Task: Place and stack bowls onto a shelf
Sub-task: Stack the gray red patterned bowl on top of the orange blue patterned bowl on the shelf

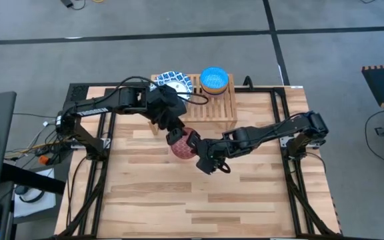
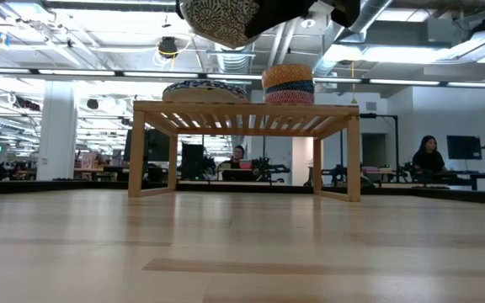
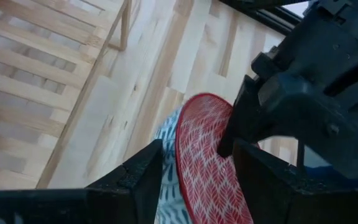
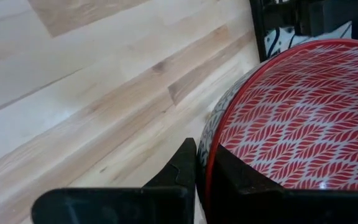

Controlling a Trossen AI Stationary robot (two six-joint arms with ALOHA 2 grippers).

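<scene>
Near the middle of the high view, a little below centre, the red bowl (image 1: 183, 145) hangs above the tabletop (image 1: 179, 200) with both arms meeting at it. The right gripper (image 1: 199, 148) reaches in from the right side of the frame and pinches the bowl's rim — in the right wrist view its two fingers (image 4: 185, 168) sit on either side of the red edge, one against the patterned outer wall, one inside. The left gripper (image 1: 175, 135) comes from the upper left, and its fingers (image 3: 148, 177) bracket the same bowl; whether they press on the rim or stand slightly off cannot be told.

In the low view the bowl appears at the top centre, its patterned underside well above the shelf (image 2: 247, 114). The shelf stands at the upper middle of the high view — the wide blue-rimmed bowls (image 1: 173, 83) on its left part, a stack topped by the light blue bowl (image 1: 214, 79) on its right.
</scene>
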